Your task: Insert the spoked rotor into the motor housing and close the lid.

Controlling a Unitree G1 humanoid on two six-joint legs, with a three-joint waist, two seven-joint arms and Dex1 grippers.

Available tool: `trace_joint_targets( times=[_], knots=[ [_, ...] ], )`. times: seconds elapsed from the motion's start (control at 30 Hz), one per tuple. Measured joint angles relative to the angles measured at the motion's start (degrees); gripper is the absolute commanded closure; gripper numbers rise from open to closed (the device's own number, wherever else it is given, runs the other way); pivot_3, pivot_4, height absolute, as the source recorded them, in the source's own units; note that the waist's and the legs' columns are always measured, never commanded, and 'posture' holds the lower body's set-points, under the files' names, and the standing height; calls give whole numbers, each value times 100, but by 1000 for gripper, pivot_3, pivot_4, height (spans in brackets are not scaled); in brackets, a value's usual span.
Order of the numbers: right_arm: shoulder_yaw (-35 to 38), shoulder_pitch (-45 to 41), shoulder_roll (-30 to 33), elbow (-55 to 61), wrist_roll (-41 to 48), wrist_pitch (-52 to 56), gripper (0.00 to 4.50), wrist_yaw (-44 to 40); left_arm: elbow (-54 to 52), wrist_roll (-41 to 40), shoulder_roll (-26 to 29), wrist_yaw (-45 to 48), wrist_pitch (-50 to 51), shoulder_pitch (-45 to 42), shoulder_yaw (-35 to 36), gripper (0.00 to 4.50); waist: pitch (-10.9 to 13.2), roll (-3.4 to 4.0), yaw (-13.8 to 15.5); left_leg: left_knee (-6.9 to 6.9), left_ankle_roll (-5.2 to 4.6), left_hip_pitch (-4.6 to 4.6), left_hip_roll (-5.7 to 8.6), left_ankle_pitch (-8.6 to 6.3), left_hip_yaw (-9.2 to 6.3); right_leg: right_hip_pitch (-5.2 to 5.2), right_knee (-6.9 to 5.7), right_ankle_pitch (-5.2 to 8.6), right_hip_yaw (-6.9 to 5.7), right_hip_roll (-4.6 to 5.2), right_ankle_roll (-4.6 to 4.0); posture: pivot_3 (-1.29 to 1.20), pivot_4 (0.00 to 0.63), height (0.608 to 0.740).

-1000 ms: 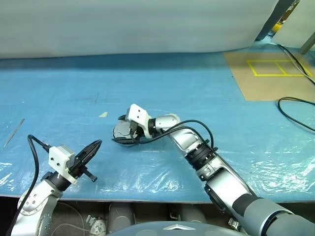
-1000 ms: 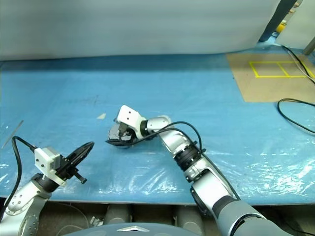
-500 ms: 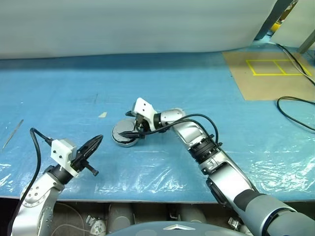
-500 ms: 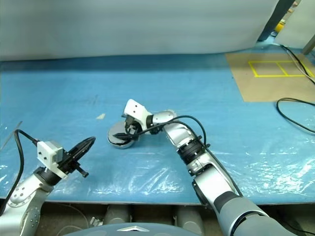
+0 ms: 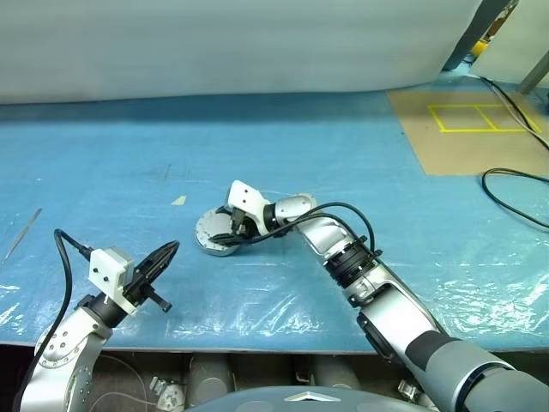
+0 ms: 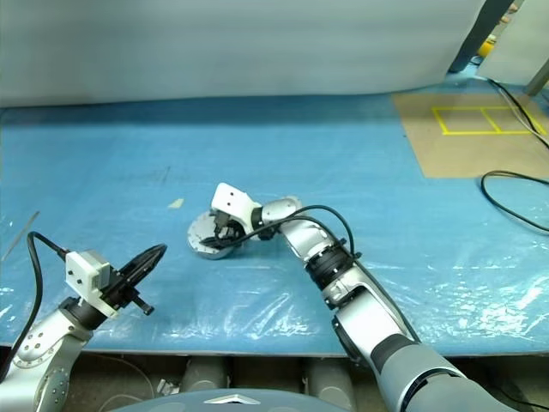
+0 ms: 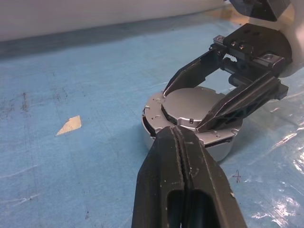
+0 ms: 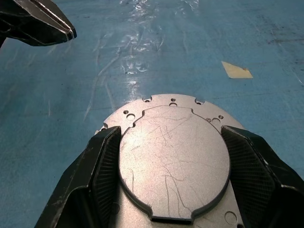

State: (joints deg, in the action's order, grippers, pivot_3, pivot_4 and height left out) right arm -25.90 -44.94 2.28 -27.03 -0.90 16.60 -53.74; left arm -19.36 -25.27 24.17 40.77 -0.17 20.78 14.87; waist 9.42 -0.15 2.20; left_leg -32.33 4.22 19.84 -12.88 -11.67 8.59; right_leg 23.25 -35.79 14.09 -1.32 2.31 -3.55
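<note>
The lid (image 8: 173, 152), plain grey face up, lies flat on the round silver motor housing (image 7: 223, 147) in the middle of the blue table. My right gripper (image 5: 233, 232) reaches in from the right and tilts down over it. Its black fingers (image 8: 102, 161) press on both sides of the lid's raised centre plate. The spoked rotor is hidden. My left gripper (image 5: 170, 251) hovers shut and empty near the table's front left, pointing towards the housing, a short way from it.
A tan scrap (image 5: 179, 201) lies just left of the housing. A brown board with yellow tape (image 5: 467, 129) and a black cable (image 5: 515, 184) are at the far right. A thin rod (image 5: 21, 232) lies at the left edge.
The lid was tilted up in the right gripper; it now lies flat on the housing, and the right fingers have come closer together around its centre plate. The left arm has kept still.
</note>
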Motion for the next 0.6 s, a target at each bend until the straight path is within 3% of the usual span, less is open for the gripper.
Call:
trace_joint_targets(
  times=[0.23, 0.6],
  knots=[
    [151, 32, -187, -9, 94, 230, 1529, 119, 112, -14, -6, 19, -93, 2, 103, 4500, 0, 0, 2, 0, 0, 2, -1, 0, 2, 3, 5, -2, -1, 0, -2, 0, 150, 740],
    [-30, 104, 38, -45, -161, -348, 1529, 126, 264, 3, -4, 50, -206, -28, 96, 4500, 0, 0, 9, -2, 0, -9, 0, 0, 2, -7, 2, -1, 0, 1, -2, 0, 150, 740]
  ],
)
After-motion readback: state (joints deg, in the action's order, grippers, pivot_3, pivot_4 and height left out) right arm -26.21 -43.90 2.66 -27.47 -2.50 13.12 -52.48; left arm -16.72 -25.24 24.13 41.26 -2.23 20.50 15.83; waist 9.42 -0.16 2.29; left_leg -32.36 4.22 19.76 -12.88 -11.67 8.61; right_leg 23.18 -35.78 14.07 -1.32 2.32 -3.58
